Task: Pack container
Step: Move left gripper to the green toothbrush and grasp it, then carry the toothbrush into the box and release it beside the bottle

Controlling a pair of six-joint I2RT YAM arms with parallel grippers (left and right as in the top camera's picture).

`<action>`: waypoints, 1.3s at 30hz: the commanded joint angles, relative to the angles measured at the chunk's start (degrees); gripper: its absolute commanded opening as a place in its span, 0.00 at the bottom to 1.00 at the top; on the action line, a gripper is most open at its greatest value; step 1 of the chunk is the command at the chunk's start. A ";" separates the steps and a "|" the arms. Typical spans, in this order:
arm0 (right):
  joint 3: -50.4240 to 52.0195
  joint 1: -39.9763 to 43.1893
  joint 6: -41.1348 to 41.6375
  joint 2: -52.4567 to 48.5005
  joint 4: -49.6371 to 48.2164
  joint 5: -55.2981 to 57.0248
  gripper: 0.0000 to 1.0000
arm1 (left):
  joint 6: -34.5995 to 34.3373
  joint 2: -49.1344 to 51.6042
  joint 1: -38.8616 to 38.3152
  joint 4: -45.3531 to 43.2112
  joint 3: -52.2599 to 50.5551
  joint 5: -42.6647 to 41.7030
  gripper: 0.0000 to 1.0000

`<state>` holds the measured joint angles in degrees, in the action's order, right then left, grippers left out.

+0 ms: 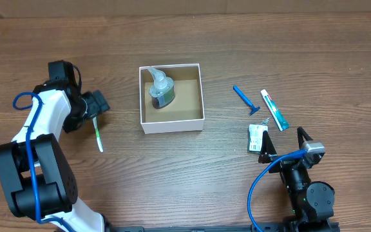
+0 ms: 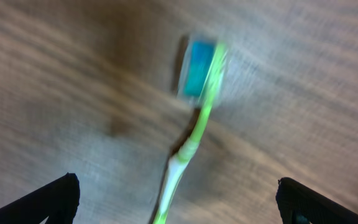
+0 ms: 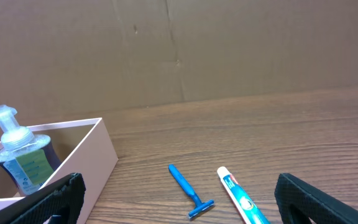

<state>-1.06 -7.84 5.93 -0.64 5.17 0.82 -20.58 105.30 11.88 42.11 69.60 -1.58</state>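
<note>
The container [image 1: 172,125] is a white square box with a brown inside, standing mid-table. A clear bottle of green liquid [image 1: 161,90] stands in it. In the right wrist view the container [image 3: 98,163] and the bottle [image 3: 18,152] are at the left. A green toothbrush [image 1: 98,136] lies left of the box. My left gripper [image 1: 97,106] is open above its head end. In the left wrist view the toothbrush [image 2: 199,118] lies between and ahead of the open fingers [image 2: 178,208], blurred. My right gripper [image 1: 283,143] is open and empty at the front right.
A blue razor [image 1: 245,100], a toothpaste tube [image 1: 274,110] and a small packet [image 1: 256,138] lie right of the box, just ahead of my right gripper. The razor [image 3: 188,190] and the tube [image 3: 241,200] show in the right wrist view. A cardboard wall [image 3: 179,50] backs the table.
</note>
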 commanded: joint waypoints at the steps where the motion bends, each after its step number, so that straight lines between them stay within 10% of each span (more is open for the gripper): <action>1: 0.57 0.42 -0.39 0.37 -0.35 -0.11 1.00 | 0.22 0.35 0.09 -2.38 -0.31 -1.16 1.00; 16: 0.59 0.42 -0.39 0.37 -0.35 -0.11 1.00 | 1.99 0.28 -1.66 -7.85 -8.94 -1.25 0.99; 23: 0.57 0.42 -0.39 0.37 -0.35 -0.11 1.00 | 2.27 0.28 -1.66 -7.45 -8.96 -0.98 0.36; 30: 0.59 0.42 -0.39 0.37 -0.33 -0.11 1.00 | 2.64 0.17 -1.64 -6.88 -8.20 -0.76 0.05; 39: 0.59 0.42 -0.39 0.37 -0.35 -0.11 1.00 | 3.89 -0.33 -1.70 5.51 4.28 -0.79 0.04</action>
<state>-1.06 -7.84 5.91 -0.64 5.13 0.84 -18.15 105.14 10.15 44.84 67.44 -1.74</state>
